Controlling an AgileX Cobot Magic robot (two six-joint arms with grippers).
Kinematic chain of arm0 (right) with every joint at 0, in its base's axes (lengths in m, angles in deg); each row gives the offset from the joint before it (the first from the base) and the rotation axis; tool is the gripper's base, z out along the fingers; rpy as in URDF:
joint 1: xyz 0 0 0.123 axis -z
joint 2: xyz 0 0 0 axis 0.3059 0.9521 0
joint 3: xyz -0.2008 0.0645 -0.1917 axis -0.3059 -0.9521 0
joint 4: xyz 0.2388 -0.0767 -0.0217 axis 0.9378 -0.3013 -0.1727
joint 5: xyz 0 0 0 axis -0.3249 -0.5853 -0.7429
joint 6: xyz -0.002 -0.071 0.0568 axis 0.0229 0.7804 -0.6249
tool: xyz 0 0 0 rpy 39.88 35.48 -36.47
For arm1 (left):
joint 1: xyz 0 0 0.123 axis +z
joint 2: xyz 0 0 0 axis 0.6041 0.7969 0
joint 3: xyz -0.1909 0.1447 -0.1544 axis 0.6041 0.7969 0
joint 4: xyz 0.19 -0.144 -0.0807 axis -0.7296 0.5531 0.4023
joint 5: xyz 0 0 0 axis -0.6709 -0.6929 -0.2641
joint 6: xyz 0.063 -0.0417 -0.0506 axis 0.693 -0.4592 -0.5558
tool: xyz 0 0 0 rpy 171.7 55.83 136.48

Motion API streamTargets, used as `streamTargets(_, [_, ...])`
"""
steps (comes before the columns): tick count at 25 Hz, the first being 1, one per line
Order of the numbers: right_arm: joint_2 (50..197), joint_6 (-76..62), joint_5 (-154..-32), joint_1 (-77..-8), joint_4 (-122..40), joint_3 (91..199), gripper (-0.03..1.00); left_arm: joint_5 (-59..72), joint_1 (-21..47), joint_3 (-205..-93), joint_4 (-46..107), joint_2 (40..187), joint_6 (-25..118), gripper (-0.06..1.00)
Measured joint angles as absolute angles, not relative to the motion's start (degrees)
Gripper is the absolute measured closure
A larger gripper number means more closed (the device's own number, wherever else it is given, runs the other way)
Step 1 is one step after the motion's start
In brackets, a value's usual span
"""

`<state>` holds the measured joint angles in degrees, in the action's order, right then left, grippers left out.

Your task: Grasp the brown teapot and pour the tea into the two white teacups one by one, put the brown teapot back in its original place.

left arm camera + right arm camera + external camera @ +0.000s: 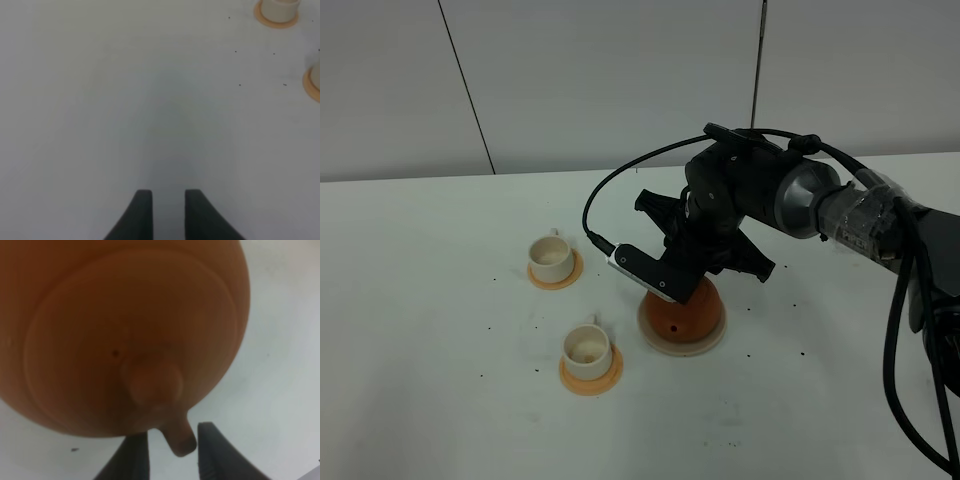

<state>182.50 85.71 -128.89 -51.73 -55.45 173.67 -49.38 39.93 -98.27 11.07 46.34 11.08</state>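
Observation:
The brown teapot (683, 309) sits on the beige saucer (712, 343), right of the middle of the table. In the right wrist view the teapot (125, 330) fills the frame, with its lid knob (150, 378) in the middle. My right gripper (172, 437) is over the teapot, with its jaws a little apart on either side of the straight handle (178, 438). A gap shows on one side of the handle. Two white teacups (551, 257) (587, 346) stand on orange coasters left of the teapot. No tea is visible. My left gripper (168, 192) hovers over bare table with its jaws close together and nothing between them.
The right arm (790, 200) reaches in from the right and covers the top of the teapot in the exterior high view. Small dark specks (800, 352) lie scattered on the white table. In the left wrist view the two cups (279, 7) (316, 80) sit at the frame's edge.

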Motion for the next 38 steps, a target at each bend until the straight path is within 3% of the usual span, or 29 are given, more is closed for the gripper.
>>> streamTargets(38, [182.50,86.80,-128.85,-52.44,-57.87,173.62,0.73,-49.38,39.93,-98.27,11.07,46.34,11.08,0.71])
